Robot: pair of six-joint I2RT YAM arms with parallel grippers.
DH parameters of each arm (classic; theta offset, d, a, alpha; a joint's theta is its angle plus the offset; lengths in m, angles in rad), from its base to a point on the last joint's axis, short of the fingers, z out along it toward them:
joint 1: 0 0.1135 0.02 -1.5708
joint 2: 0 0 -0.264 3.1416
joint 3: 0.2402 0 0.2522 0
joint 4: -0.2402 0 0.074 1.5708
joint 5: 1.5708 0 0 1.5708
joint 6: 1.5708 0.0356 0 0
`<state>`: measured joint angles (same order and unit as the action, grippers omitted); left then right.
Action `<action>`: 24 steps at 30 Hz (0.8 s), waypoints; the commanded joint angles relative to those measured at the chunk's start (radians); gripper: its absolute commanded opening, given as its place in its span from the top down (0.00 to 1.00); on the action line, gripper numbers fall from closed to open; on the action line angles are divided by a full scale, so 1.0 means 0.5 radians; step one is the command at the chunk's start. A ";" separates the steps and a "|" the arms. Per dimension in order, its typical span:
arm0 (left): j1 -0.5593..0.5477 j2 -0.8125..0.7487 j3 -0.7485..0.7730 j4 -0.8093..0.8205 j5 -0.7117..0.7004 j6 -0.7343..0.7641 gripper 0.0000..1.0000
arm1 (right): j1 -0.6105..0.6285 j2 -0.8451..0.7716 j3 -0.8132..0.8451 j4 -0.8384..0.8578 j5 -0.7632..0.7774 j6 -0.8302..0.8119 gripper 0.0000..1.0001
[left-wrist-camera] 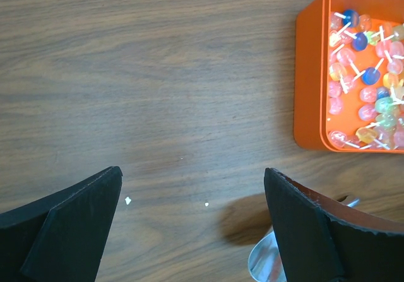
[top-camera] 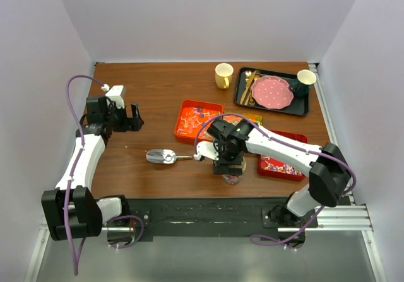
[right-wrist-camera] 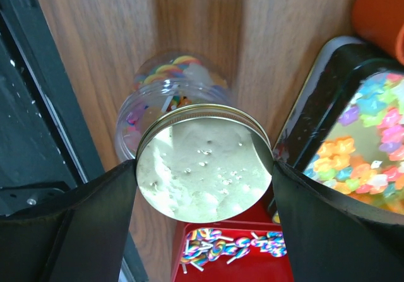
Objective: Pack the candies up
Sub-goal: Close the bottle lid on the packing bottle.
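Right end effector point(right-wrist-camera: 205, 168) is clamped on the gold lid point(right-wrist-camera: 203, 159) of a clear jar point(right-wrist-camera: 167, 86) at the table's point(left-wrist-camera: 158, 74) near edge, with some candies point(right-wrist-camera: 165, 74) inside. More fill the red tray point(right-wrist-camera: 233, 272) and black tray point(right-wrist-camera: 309, 105) beside it, plus the orange tray point(left-wrist-camera: 310, 80) further back. Over on the left, the left end effector point(left-wrist-camera: 192, 187) hangs spread wide above the table, near a metal scoop point(top-camera: 161, 156).

the orange-red candies point(left-wrist-camera: 363, 93), a few blue among them, each on a white stick, lie heaped loose in the orange tray point(left-wrist-camera: 309, 105). the glossy gummies point(right-wrist-camera: 372, 149), orange, pink, purple and green, fill the black tray point(right-wrist-camera: 315, 99). the swirled white-pink-purple candies point(right-wrist-camera: 221, 244), also on sticks, lie scattered in the red tray point(right-wrist-camera: 252, 274). more mixed candies point(right-wrist-camera: 165, 67) sit inside the clear jar point(right-wrist-camera: 128, 134).
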<state>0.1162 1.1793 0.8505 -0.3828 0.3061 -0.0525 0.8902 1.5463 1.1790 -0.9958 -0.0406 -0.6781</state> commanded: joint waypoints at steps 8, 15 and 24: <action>0.056 -0.061 -0.041 0.100 0.112 -0.073 0.00 | 0.045 -0.086 -0.054 0.016 0.005 -0.012 0.36; 0.093 -0.098 -0.081 0.106 0.130 -0.082 0.00 | 0.079 -0.089 -0.109 0.071 -0.057 0.006 0.35; 0.114 -0.107 -0.112 0.121 0.161 -0.101 0.00 | 0.125 -0.049 -0.127 0.093 -0.026 0.028 0.35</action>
<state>0.1596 1.1500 0.8032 -0.3637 0.3618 -0.0887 0.9436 1.5345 1.1263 -0.9638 -0.0471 -0.6735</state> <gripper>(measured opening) 0.997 0.829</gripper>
